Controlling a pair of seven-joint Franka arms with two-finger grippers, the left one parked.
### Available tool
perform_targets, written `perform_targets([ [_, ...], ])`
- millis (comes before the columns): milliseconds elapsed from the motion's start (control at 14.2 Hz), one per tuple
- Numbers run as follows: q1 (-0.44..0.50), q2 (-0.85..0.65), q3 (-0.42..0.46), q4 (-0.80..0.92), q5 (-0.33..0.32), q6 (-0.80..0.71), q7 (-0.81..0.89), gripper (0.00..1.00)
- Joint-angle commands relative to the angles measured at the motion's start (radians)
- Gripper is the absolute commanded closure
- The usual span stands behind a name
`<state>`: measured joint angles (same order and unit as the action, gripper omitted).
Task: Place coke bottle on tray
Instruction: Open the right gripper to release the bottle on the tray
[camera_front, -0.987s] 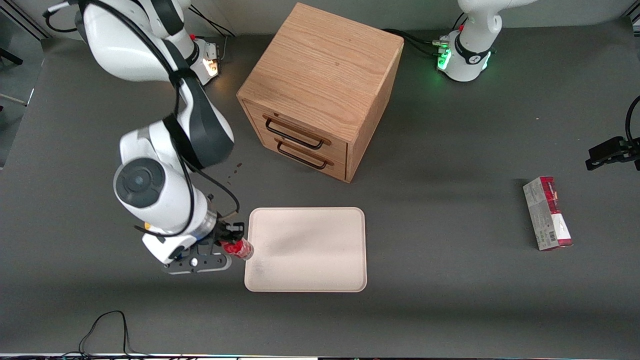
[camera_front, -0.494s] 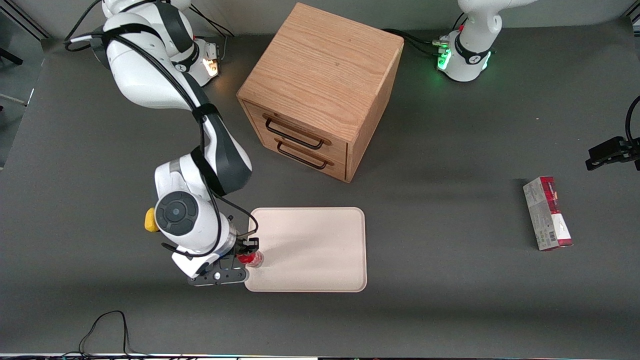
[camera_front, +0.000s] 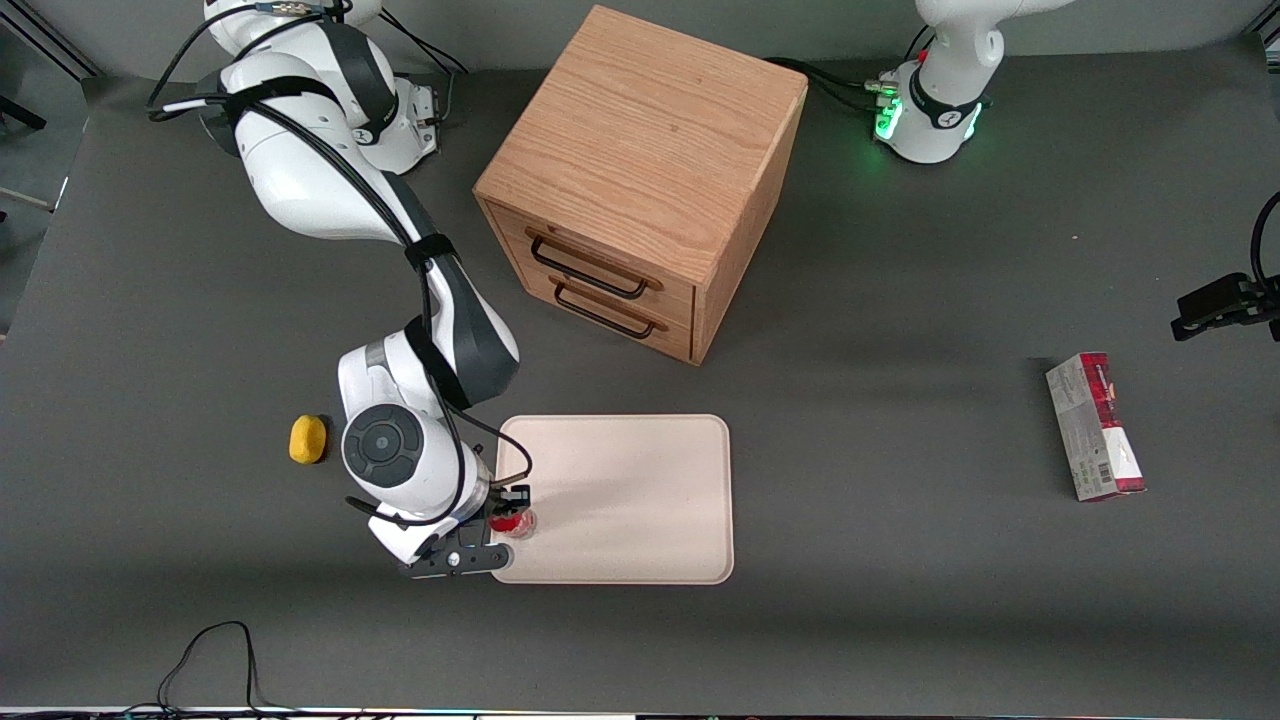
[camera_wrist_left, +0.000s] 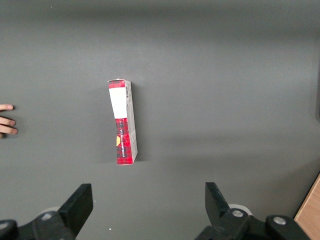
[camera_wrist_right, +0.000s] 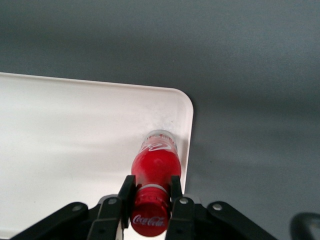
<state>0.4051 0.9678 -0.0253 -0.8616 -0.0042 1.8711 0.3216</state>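
The coke bottle (camera_wrist_right: 154, 170), red with a red cap and clear base, stands upright in my gripper (camera_wrist_right: 150, 192), whose fingers are shut on its neck just under the cap. Its base is over the tray (camera_wrist_right: 75, 130) close to a rounded corner; whether it touches the tray I cannot tell. In the front view the bottle (camera_front: 514, 524) shows as a small red spot at my gripper (camera_front: 508, 510), over the pale cream-pink tray (camera_front: 630, 500) near its edge at the working arm's end and its corner nearer the camera.
A yellow lump (camera_front: 307, 439) lies on the table beside the working arm. The wooden drawer cabinet (camera_front: 640, 180) stands farther from the camera than the tray. A red-and-white carton (camera_front: 1094, 427) lies toward the parked arm's end, also in the left wrist view (camera_wrist_left: 123, 122).
My gripper has carried the bottle from beside the tray's edge to over the tray, and lower. The arm moved off the yellow lump, which now shows fully.
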Motion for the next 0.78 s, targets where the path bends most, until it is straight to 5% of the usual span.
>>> perform_targets([
  [0,0.003,-0.007,0.004,0.010,-0.002,-0.004,0.036,0.00],
  [212,0.008,-0.052,0.002,0.009,0.001,-0.038,0.065,0.00],
  [705,0.008,-0.285,0.002,0.009,0.001,-0.448,0.102,0.00],
])
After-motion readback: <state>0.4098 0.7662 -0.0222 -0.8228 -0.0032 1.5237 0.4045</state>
